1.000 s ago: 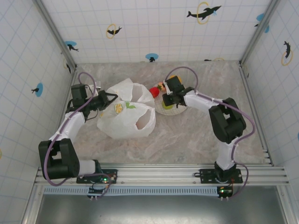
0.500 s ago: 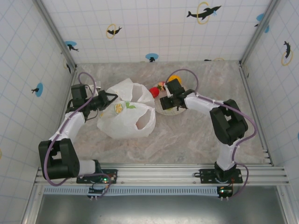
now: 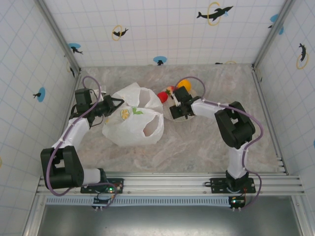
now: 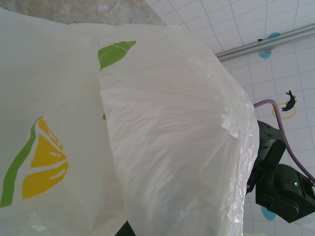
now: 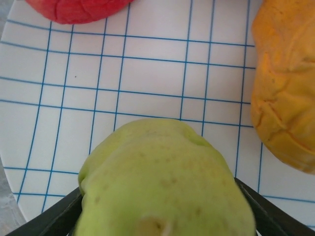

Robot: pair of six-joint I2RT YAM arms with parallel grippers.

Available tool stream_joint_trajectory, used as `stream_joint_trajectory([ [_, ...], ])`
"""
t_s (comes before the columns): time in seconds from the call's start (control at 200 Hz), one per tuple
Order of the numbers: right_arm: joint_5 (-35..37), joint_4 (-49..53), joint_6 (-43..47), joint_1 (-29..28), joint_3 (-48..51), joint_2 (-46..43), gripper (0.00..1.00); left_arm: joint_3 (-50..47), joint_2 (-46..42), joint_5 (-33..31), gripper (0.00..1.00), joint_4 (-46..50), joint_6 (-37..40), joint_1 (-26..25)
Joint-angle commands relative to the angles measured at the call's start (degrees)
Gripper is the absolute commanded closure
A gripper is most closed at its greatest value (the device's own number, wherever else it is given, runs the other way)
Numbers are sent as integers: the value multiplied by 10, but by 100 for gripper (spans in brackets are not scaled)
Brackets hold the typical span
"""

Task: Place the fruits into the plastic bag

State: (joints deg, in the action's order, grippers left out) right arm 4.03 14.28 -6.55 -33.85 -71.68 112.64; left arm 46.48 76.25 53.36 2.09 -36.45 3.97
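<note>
Two arms, one pear being gripped

Right gripper (image 3: 176,109) is closing on a yellow-green pear (image 5: 165,182) over the checked plate (image 5: 147,73), with an orange (image 5: 283,88) beside it. Left gripper (image 3: 112,103) sits at the edge of the plastic bag (image 3: 133,123); its opening cannot be told. The bag lies just left of the plate.

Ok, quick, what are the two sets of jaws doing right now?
Left gripper: against the bag; open or closed cannot be told.
Right gripper: closing on a green pear.
</note>
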Motion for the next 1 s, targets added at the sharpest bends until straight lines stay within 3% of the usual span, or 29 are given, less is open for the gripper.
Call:
stream_joint_trajectory([
  [0.0, -2, -8, 8, -1, -7, -9, 38, -9, 1, 13, 100, -9, -4, 6],
  [0.255, -27, -55, -1, -5, 97, -140, 46, -10, 0, 17, 100, -12, -5, 5],
  [0.53, -171, -224, 4, -45, 248, -302, 49, -16, -2, 38, 100, -36, -21, -2],
  [0.841, -206, -264, 44, -127, 249, -304, 49, -17, -4, 34, 100, -37, -23, -12],
  [0.996, -231, -288, 31, -149, 211, -242, 49, -18, -10, 35, 100, -38, -23, -16],
])
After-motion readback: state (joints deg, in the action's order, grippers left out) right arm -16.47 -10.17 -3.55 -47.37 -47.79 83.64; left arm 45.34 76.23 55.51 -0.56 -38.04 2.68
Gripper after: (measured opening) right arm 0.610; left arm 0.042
